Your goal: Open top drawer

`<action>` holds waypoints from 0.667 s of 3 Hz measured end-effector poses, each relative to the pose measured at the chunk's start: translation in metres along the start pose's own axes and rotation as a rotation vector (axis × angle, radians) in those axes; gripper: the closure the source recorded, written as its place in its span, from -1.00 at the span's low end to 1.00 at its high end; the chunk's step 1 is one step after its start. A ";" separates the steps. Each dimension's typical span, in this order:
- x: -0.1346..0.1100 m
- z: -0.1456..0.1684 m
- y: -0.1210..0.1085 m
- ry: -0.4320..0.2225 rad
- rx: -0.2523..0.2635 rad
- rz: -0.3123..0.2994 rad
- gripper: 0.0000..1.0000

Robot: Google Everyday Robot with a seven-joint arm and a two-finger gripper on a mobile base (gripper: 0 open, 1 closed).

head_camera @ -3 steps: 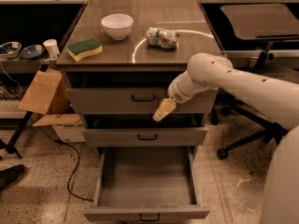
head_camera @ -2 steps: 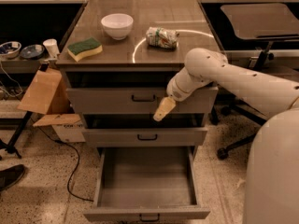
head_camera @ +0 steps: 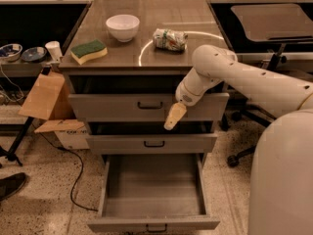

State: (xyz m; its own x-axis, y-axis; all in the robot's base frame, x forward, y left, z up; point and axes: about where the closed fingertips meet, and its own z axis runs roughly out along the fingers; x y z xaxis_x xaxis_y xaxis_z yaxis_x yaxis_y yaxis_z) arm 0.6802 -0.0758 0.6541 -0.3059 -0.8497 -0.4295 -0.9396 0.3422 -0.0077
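Along the front of the cabinet in the camera view, the top drawer (head_camera: 112,107) sat directly under the counter (head_camera: 195,21), its front panel apparently partly pulled out, with the black handle (head_camera: 150,105) at its centre. The hand (head_camera: 174,116) hung against that panel, just right of the handle and a little below it, its tan tip angled down and to the left toward the panel's lower edge. Whether the hand was wide or narrow could not be told. It was probably held there to line up on the handle for a pull, since it was not on the bar. The middle drawer (head_camera: 152,143) was partly open, and the bottom drawer (head_camera: 153,190) stood pulled out and bare inside. A white bowl (head_camera: 122,27), a green sponge (head_camera: 88,51) and a crushed packet (head_camera: 169,39) rested on the counter, well clear of the arm.

Compared with a second earlier, the hand had hardly shifted and remained just right of the handle. The robot's pale body (head_camera: 283,180) filled more of the lower right corner. The top drawer's front showed no visible change.
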 end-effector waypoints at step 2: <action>0.013 -0.007 0.019 0.037 -0.025 0.015 -1.00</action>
State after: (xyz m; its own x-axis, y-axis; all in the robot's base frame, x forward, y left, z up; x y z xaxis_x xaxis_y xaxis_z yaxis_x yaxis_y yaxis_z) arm 0.6568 -0.0832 0.6547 -0.3253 -0.8591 -0.3953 -0.9383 0.3453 0.0217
